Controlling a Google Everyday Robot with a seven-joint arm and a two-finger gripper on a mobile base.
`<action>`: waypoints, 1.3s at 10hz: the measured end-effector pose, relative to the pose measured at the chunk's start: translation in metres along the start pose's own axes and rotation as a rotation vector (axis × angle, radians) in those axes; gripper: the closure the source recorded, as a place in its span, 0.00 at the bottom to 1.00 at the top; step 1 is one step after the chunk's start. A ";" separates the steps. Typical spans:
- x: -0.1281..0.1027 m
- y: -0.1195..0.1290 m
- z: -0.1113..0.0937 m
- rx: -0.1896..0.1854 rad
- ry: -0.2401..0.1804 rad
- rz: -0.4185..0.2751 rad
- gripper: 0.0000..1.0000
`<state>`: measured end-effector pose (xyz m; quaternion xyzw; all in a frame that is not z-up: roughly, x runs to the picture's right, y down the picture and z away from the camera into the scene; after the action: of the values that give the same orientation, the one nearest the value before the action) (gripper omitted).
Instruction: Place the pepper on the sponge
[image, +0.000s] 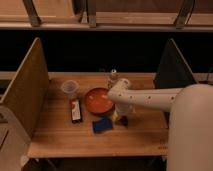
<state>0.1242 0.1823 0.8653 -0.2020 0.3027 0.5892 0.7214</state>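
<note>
Near the worktop's (60, 142) front edge lies the sponge (102, 125); just beside it, off the pad, the pepper (123, 120). The end effector (119, 115) hangs right at it, opening and hold not discernible. Pepper probably light, smooth, roll-prone: grip across its middle.

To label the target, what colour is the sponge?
Blue. The sponge shows best in the camera view, near the hand, which is low by the pepper.
</note>
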 end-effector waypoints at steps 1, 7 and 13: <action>-0.001 0.000 0.002 0.002 -0.002 -0.003 0.37; -0.002 0.005 0.007 -0.003 -0.018 -0.014 0.95; -0.001 0.012 -0.028 0.008 -0.104 -0.041 1.00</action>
<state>0.1072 0.1658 0.8459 -0.1747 0.2630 0.5828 0.7488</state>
